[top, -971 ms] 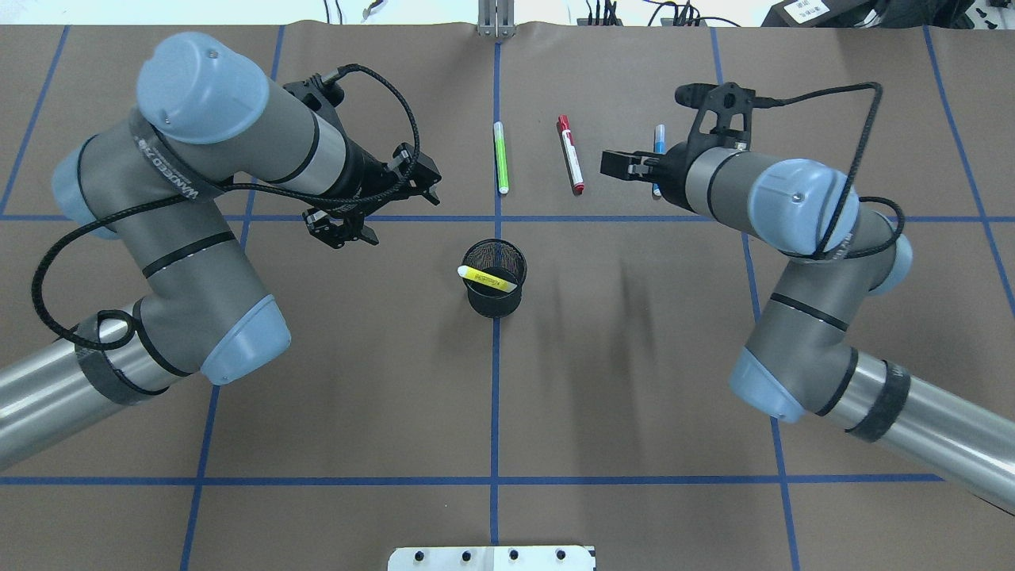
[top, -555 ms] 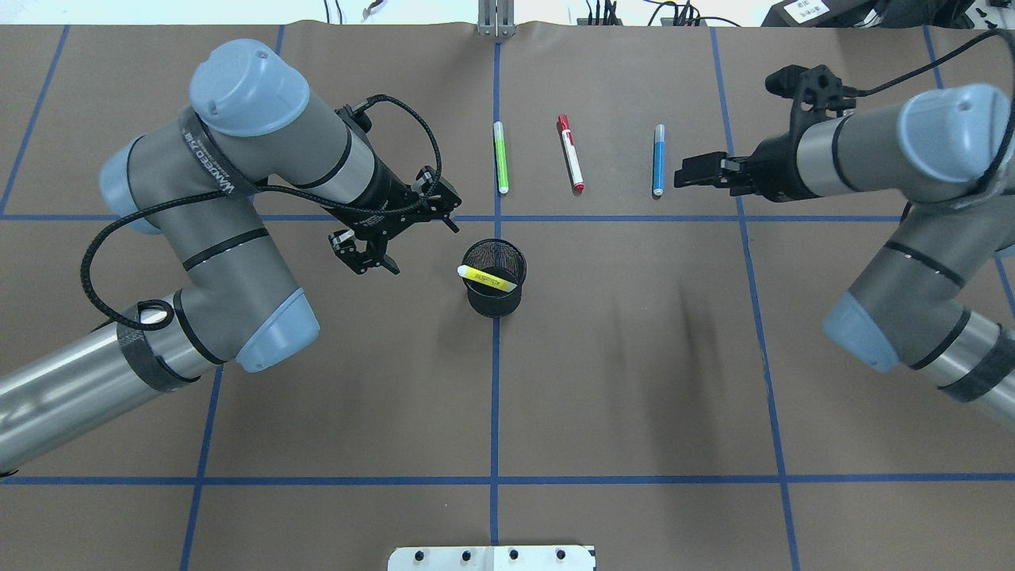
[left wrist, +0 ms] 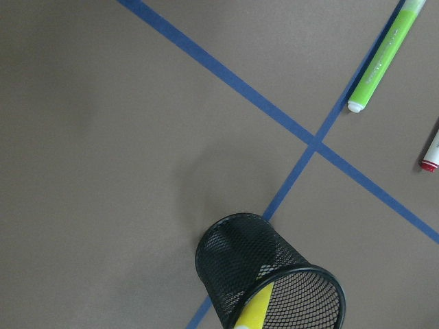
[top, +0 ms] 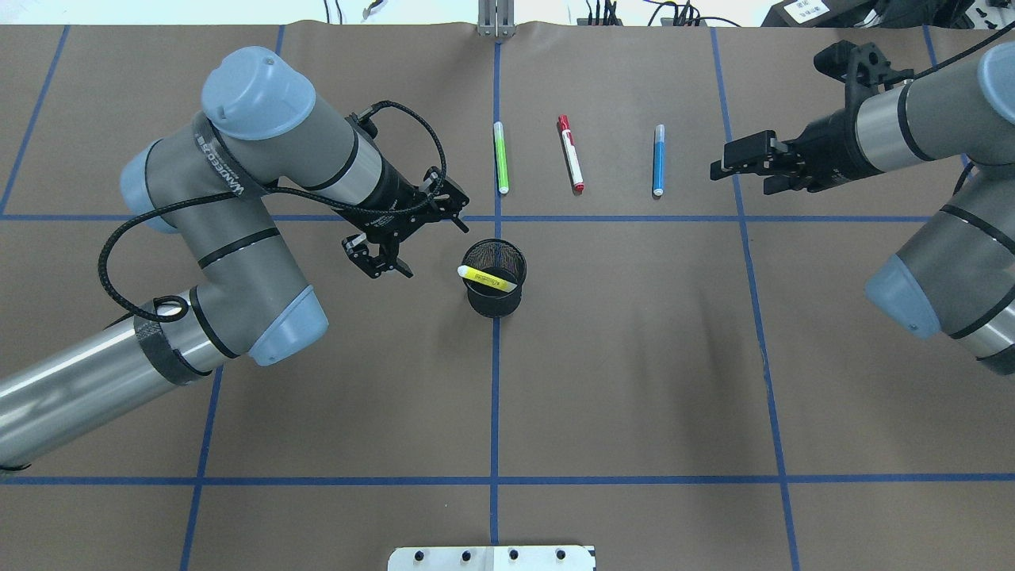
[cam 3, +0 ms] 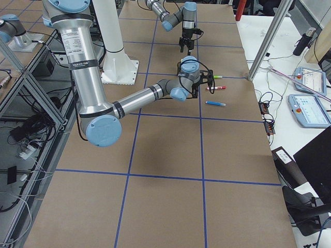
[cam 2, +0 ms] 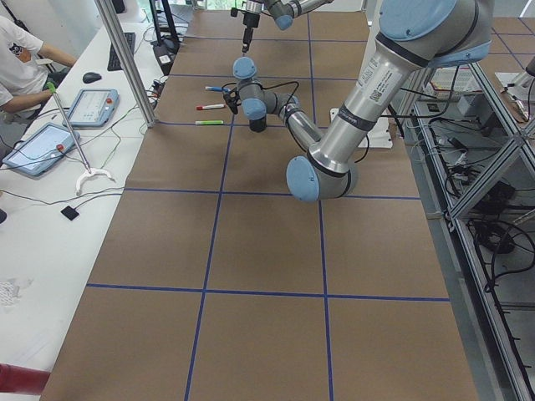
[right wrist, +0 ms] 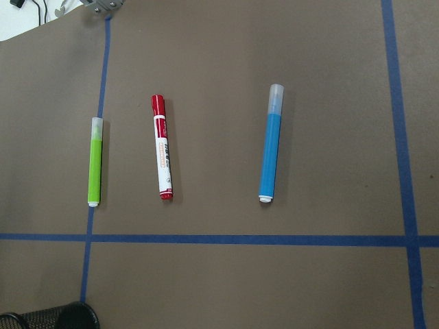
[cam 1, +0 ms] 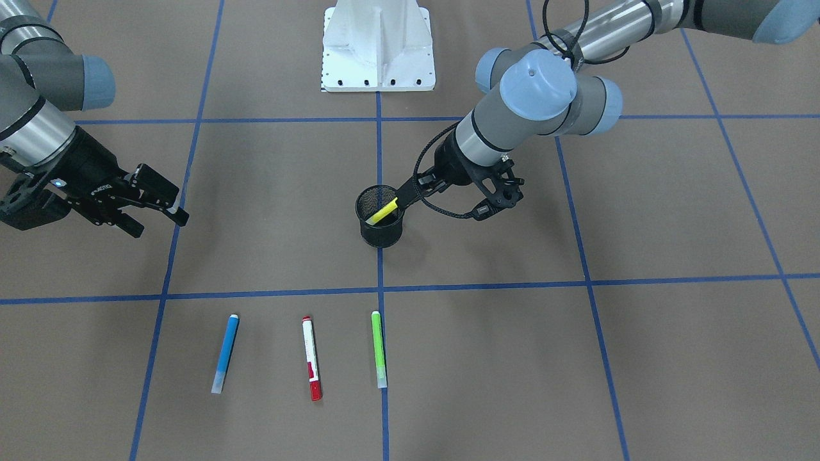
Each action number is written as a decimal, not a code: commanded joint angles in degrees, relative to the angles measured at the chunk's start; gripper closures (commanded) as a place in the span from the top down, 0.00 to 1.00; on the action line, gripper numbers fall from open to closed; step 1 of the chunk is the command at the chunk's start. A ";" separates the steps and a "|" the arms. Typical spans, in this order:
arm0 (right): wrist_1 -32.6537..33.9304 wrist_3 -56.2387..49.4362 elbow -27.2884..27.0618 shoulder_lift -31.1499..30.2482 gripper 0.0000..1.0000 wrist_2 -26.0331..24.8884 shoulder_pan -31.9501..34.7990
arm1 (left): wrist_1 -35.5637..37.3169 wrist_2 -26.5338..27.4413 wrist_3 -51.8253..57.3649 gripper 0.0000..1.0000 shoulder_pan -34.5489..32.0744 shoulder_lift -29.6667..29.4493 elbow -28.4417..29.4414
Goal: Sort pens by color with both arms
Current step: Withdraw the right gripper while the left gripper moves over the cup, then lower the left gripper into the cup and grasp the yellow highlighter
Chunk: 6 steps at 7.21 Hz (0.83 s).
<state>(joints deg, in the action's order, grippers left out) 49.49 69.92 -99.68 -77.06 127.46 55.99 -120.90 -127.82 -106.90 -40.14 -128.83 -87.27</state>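
The yellow pen (top: 486, 277) leans inside the black mesh cup (top: 496, 300) at the table's centre. The lime green pen (top: 501, 159), the red-capped white pen (top: 570, 155) and the blue pen (top: 658, 160) lie in a row beyond the cup. My left gripper (top: 434, 248) is open and empty, just left of the cup and apart from it. My right gripper (top: 737, 178) is open and empty, to the right of the blue pen. The front view shows the cup (cam 1: 381, 232), yellow pen (cam 1: 383, 211), left gripper (cam 1: 410, 192) and right gripper (cam 1: 160, 225). The left wrist view shows the cup (left wrist: 254, 274) below.
Blue tape lines (top: 496, 396) divide the brown table cover into squares. The white pedestal base (cam 1: 378, 45) stands at the robot's edge. An operator (cam 2: 21, 58) with tablets sits beside the table in the exterior left view.
My right gripper has drawn back to the right, away from over the blue pen, which stayed in place. My left gripper has moved right, closer to the cup.
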 commanded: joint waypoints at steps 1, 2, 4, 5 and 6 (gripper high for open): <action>-0.10 3.20 1.67 0.41 0.99 -0.10 0.17 | -9.79 0.28 -0.94 1.00 0.14 -0.36 5.42; -0.19 3.38 1.77 0.42 0.99 -0.11 0.17 | -9.97 0.29 -5.12 1.00 0.15 -0.46 5.54; -0.19 3.38 1.77 0.50 0.99 -0.11 0.17 | -9.28 0.29 -12.51 1.00 2.07 -1.94 5.36; -0.10 3.38 1.86 0.42 0.99 -0.11 0.17 | -9.53 0.29 -16.38 1.00 2.95 -2.21 5.53; -0.19 3.38 2.03 0.42 0.99 -0.11 0.17 | -9.36 0.37 -16.50 0.99 4.09 -2.74 5.97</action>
<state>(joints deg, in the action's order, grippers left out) 49.35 73.29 -97.82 -76.61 127.35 56.16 -130.37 -127.51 -121.47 -37.31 -130.95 -81.69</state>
